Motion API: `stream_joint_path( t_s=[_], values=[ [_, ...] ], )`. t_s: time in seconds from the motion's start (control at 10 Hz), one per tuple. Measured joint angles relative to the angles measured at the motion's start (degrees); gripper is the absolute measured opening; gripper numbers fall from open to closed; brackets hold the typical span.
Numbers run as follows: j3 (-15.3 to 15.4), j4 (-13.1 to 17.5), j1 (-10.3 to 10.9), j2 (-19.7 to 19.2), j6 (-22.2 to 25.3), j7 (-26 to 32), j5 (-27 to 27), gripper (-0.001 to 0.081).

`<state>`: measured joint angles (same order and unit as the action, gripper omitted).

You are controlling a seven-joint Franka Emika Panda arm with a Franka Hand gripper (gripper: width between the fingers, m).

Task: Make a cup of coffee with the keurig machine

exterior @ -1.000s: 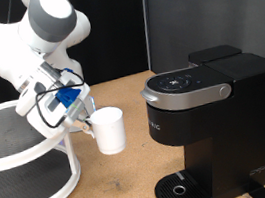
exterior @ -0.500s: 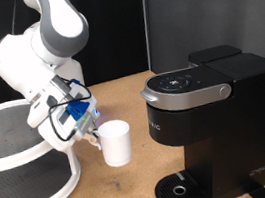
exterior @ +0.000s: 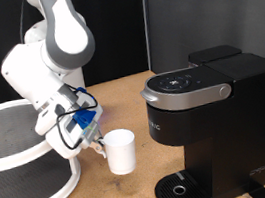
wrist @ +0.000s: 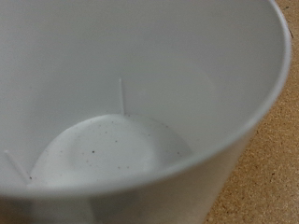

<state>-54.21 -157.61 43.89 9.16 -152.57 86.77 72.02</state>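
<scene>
The white cup [exterior: 121, 151] hangs in the air, held at its side by my gripper [exterior: 98, 142], which is shut on it. It is upright, low over the wooden table, left of the keurig machine [exterior: 211, 117] in the exterior view. The machine is black, its silver-handled lid is closed, and its round drip tray [exterior: 177, 188] is bare. In the wrist view the cup's empty white inside [wrist: 121, 140] fills the picture; my fingers do not show there.
A white round two-tier rack [exterior: 18, 173] stands at the exterior view's left, close behind my arm. The wooden table [exterior: 138, 194] shows between the rack and the machine. A black backdrop stands behind.
My gripper has moved down and to the exterior view's right with the cup, closer to the machine's drip tray. The machine has not changed.
</scene>
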Motion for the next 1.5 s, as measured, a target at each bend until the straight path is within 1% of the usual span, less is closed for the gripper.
stream_joint_path(
  t_s=[0.3, 0.6, 1.1, 1.5],
  values=[
    [0.21, 2.12, 1.24, -3.52, 3.03, 3.38, 5.73, 0.0069],
    [1.32, 4.44, 1.66, -7.23, 4.87, 4.83, 10.06, 0.0069],
    [4.69, 8.42, 1.67, -12.96, 8.36, 6.84, 16.07, 0.0069],
    [8.0, 9.44, 1.69, -14.99, 8.66, 7.78, 18.99, 0.0069]
  ],
)
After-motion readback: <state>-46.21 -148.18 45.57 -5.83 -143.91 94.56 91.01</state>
